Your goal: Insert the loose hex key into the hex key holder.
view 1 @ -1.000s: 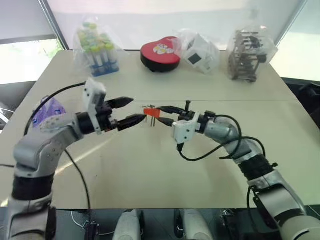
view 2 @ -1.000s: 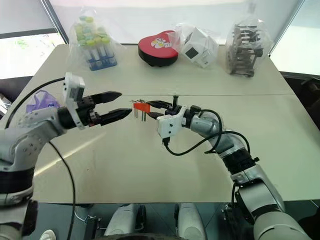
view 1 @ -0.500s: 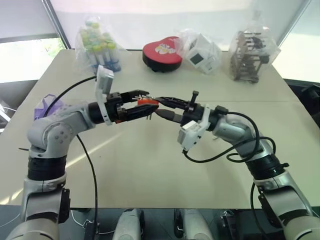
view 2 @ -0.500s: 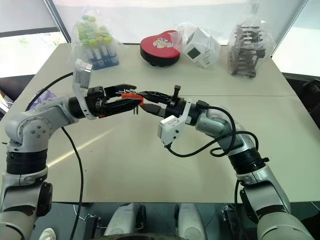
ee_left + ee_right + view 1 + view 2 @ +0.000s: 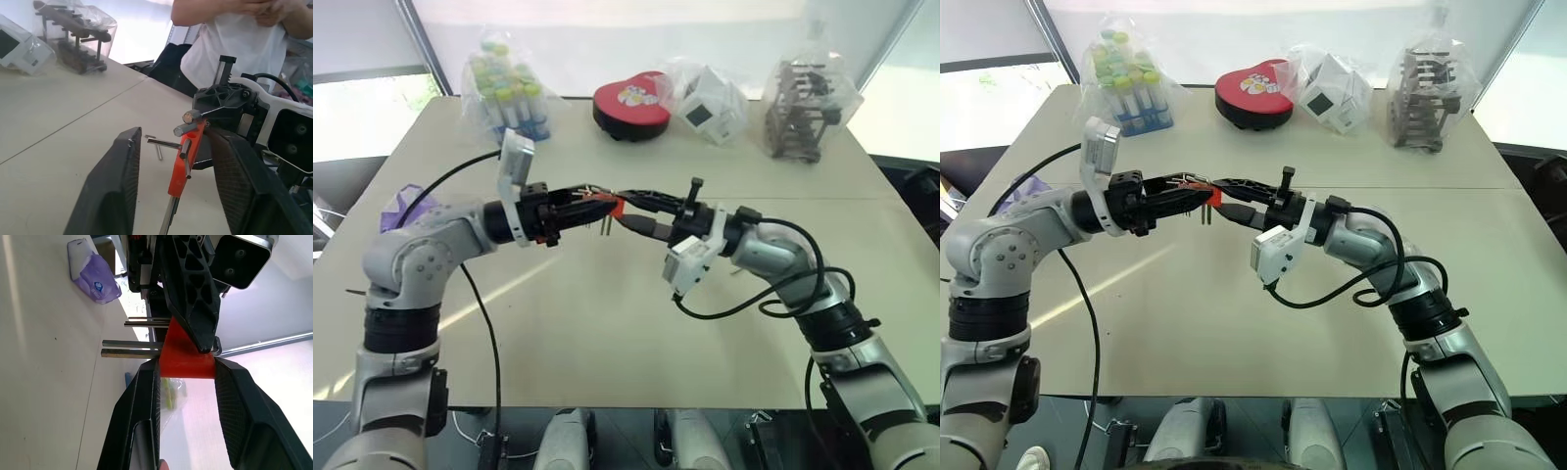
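Left end effector [image 5: 1197, 196] now narrower around holder [image 5: 1210, 197]

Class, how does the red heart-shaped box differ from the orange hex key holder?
The heart-shaped box lies on the table; the hex key holder is held aloft by the right end effector. The box is broad; the holder is slim, with metal keys protruding. Both are reddish.

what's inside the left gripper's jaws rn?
The orange hex key holder stands between the left gripper's fingers, keys sticking out of it. The right gripper clamps the same holder. Whether the left fingers actually touch it, and where the loose key is, can't be told.
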